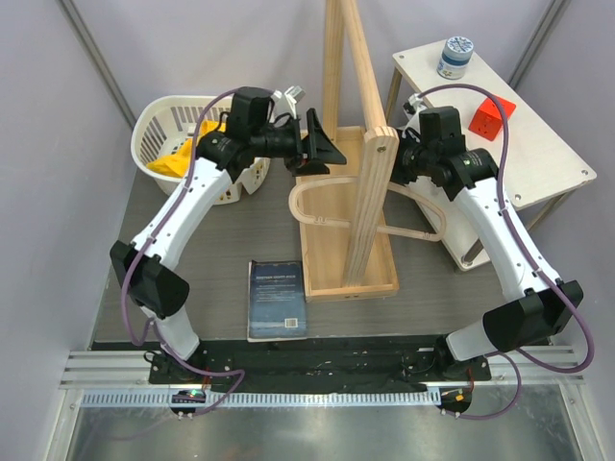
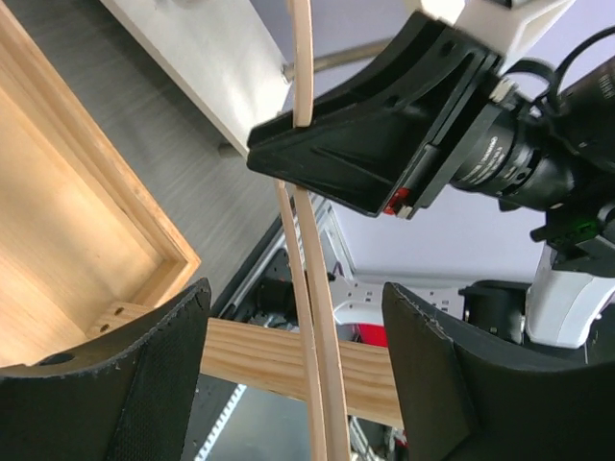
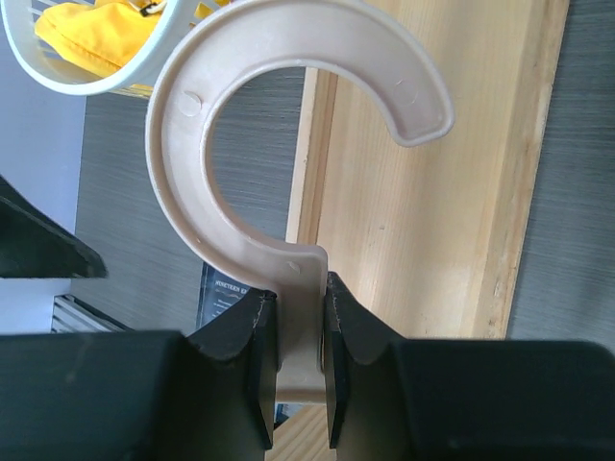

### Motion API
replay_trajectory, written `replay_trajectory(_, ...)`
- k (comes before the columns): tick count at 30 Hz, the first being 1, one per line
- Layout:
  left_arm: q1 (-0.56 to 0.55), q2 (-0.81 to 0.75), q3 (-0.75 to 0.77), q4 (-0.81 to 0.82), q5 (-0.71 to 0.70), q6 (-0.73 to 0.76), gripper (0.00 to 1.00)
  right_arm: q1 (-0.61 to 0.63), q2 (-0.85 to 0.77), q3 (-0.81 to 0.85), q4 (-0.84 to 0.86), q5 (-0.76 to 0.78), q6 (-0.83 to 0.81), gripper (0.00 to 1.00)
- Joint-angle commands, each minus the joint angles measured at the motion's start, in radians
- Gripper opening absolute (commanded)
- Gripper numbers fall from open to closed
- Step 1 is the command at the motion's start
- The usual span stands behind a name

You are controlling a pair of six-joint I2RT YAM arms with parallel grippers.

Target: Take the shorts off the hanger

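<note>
In the far-left basket [image 1: 144, 130], saw shorts [image 1: 183, 158] lying apart from hanger [image 3: 183, 163]. Pinched its hook neck tight in right gripper [image 3: 293, 317], long axis running leftward; straddled its thin bars with left gripper [image 2: 298, 360], fingers wide.

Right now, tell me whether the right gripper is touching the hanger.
Touching. The right wrist view shows both fingers of the right gripper clamped on the stem of the hanger, just below its hook, with no gap on either side.

Left claw [image 2: 296, 327] wide apart, right claw [image 3: 293, 312] clamped tight.
</note>
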Motion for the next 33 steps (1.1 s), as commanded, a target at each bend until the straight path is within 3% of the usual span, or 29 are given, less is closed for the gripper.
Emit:
replay_trajectory(1, -0.039, 0.014, 0.037, 0.002, 0.113, -0.010, 0.65, 0.003, -0.008, 0.051, 0.058, -0.033, -0.001, 0.01)
replay_trajectory(3, -0.042, 0.013, 0.022, 0.004, 0.115, -0.014, 0.51, 0.003, -0.009, 0.051, 0.061, -0.035, -0.002, 0.01)
replay_trajectory(8, -0.040, 0.008, 0.003, 0.016, 0.115, -0.030, 0.28, 0.003, -0.005, 0.057, 0.061, -0.028, -0.004, 0.01)
replay_trajectory(11, -0.040, 0.009, 0.014, 0.019, 0.126, -0.037, 0.22, 0.001, -0.003, 0.058, 0.061, -0.027, -0.002, 0.01)
replay_trajectory(12, -0.040, 0.011, 0.015, 0.019, 0.127, -0.040, 0.13, 0.003, -0.002, 0.060, 0.063, -0.021, 0.001, 0.01)
replay_trajectory(14, -0.042, 0.013, 0.017, 0.021, 0.141, -0.042, 0.13, 0.003, -0.002, 0.066, 0.061, -0.015, 0.005, 0.01)
replay_trajectory(18, -0.040, 0.009, 0.014, 0.024, 0.150, -0.043, 0.32, 0.003, 0.008, 0.081, 0.060, -0.012, 0.012, 0.01)
replay_trajectory(21, -0.042, 0.012, 0.011, 0.028, 0.161, -0.054, 0.33, 0.003, 0.012, 0.086, 0.060, -0.016, 0.016, 0.01)
replay_trajectory(23, -0.043, 0.014, 0.011, 0.028, 0.162, -0.059, 0.29, 0.003, 0.012, 0.086, 0.060, -0.019, 0.018, 0.01)
replay_trajectory(27, -0.042, 0.014, 0.020, 0.025, 0.149, -0.054, 0.00, 0.003, 0.011, 0.086, 0.058, -0.019, 0.022, 0.01)
replay_trajectory(29, -0.040, 0.013, 0.032, -0.004, 0.112, -0.037, 0.00, 0.003, 0.011, 0.086, 0.055, -0.009, 0.028, 0.04)
replay_trajectory(32, -0.036, 0.014, 0.072, -0.077, 0.057, -0.013, 0.00, 0.001, 0.006, 0.081, 0.054, 0.014, 0.044, 0.16)
replay_trajectory(33, -0.031, 0.013, 0.084, -0.109, 0.032, 0.021, 0.00, 0.001, 0.003, 0.081, 0.051, 0.027, 0.050, 0.25)
